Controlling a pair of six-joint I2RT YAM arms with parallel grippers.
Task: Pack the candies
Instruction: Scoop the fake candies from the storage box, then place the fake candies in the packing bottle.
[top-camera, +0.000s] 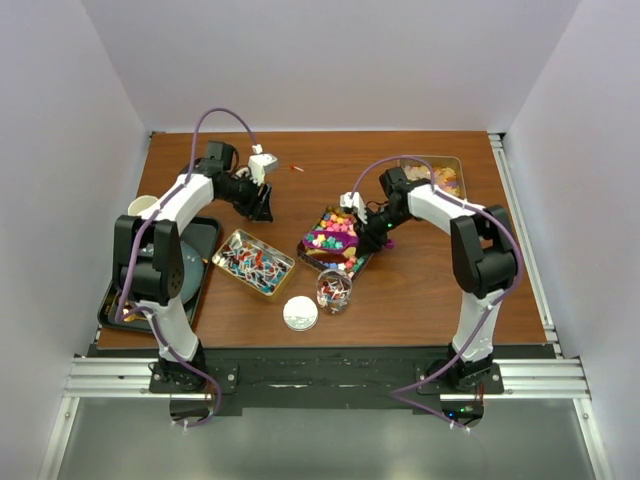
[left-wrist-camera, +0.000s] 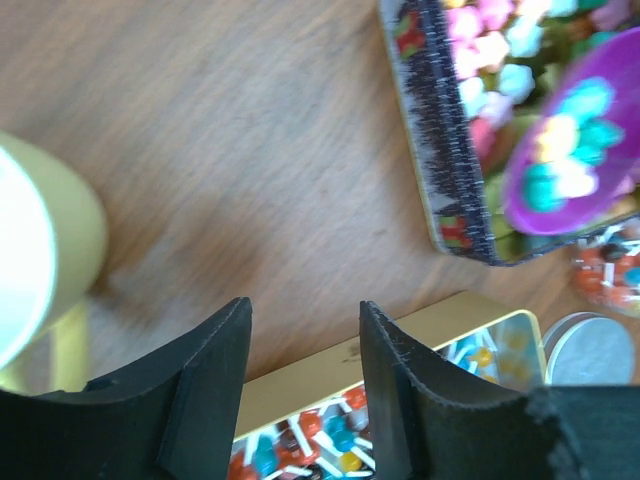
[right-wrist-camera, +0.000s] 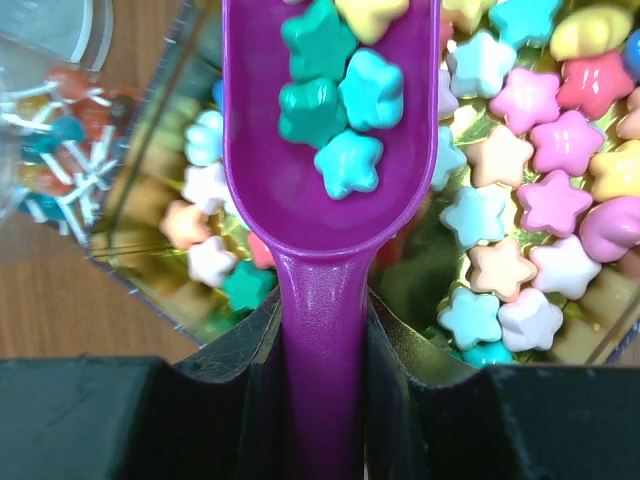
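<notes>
Top external: showed both arms reaching out over the wooden table (top-camera: 420, 300), left arm to the far left, right arm at the centre.
Right gripper (right-wrist-camera: 322, 310): clamped hard on the handle of the purple scoop (right-wrist-camera: 330, 200); gripped low on the handle, probably to keep the bowl level and clear of the fingers.
Scoop load: carried a few star candies (right-wrist-camera: 335, 100), teal, turquoise and one yellow; hung over the tin, likely so that any strays would drop back in.
Star tin (left-wrist-camera: 445, 150): lay at the centre with a patterned wall, full of multicoloured stars beneath the scoop.
Glass jar (top-camera: 320, 292): stood just near of the star tin, open-mouthed and part-filled with small lollipops; judged the place for the scoopful.
Lid (top-camera: 300, 313): lay flat just left of the jar, off so as to leave the mouth free.
Gold tin (top-camera: 228, 243): sat left of centre, holding red, blue and other lollipops on white sticks.
Far tray (top-camera: 462, 178): sat at the far right with orange-pink pieces (top-camera: 445, 180), well apart from both grippers.
Left gripper (left-wrist-camera: 305, 320): jaws apart, nothing between them; hung over bare wood just far of the gold tin, seemingly parked out of the scoop's way.
Cup (left-wrist-camera: 40, 250): pale yellow, stood to the left.
Step judged: scooping done, carry to the jar not yet made; called for a level, slow move, since a tilt would spill the stars.
</notes>
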